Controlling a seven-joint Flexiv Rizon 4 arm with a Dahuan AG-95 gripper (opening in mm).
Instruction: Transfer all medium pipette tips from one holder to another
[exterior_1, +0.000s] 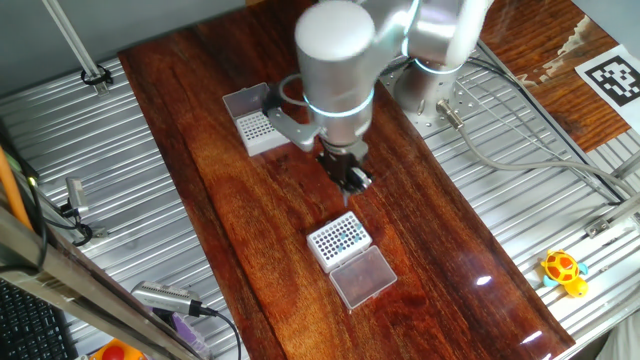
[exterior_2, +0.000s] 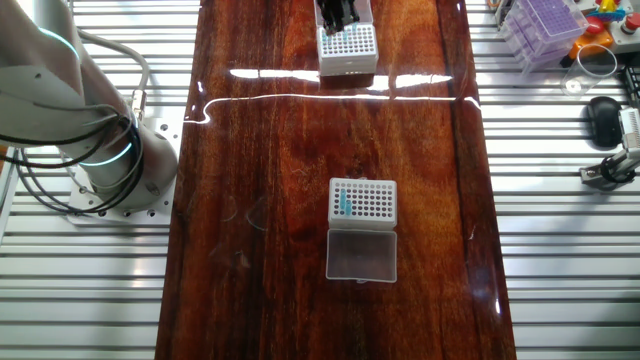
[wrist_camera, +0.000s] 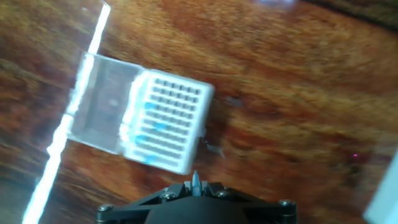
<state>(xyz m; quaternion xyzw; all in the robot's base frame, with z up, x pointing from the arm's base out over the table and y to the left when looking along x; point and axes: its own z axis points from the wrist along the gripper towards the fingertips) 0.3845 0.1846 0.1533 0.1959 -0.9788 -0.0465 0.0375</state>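
Observation:
My gripper (exterior_1: 352, 181) hangs above the wooden table between two white holders. It is shut on one teal-blue pipette tip (wrist_camera: 196, 182), which stands up between the fingers in the hand view. The nearer holder (exterior_1: 339, 240) holds several blue tips, and its clear lid (exterior_1: 363, 277) lies open beside it. In the other fixed view this holder (exterior_2: 347, 45) sits just below the gripper (exterior_2: 340, 14). The second holder (exterior_1: 256, 129) stands further off; in the other fixed view it (exterior_2: 362, 200) shows a few blue tips (exterior_2: 342, 206) in its left column. The hand view shows one holder (wrist_camera: 168, 121), blurred.
The second holder's lid (exterior_2: 362, 255) lies open beside it. The robot base (exterior_2: 100, 170) and its cables stand on the ribbed metal bench left of the wood. A purple rack (exterior_2: 545, 22) and small items sit at the far right. A white edge (wrist_camera: 385, 199) shows at the hand view's lower right.

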